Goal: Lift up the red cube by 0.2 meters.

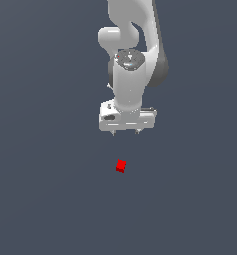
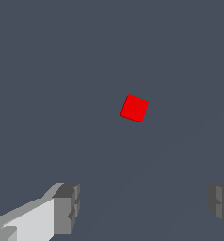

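Observation:
The red cube [image 1: 121, 166] is tiny and lies on the dark grey floor, turned a little askew. It also shows in the wrist view [image 2: 134, 108], clear of the fingers. My white gripper [image 1: 126, 133] hangs above the cube and a little behind it in the exterior view, well apart from it. Its two short fingertips [image 1: 114, 133] point down and stand wide apart. In the wrist view the two grey finger pads [image 2: 67, 208] sit far apart with nothing between them. The gripper [image 2: 144, 207] is open and empty.
The floor [image 1: 41, 199] is a plain dark grey surface all round. The white arm [image 1: 133, 50] rises behind the gripper toward the top of the exterior view.

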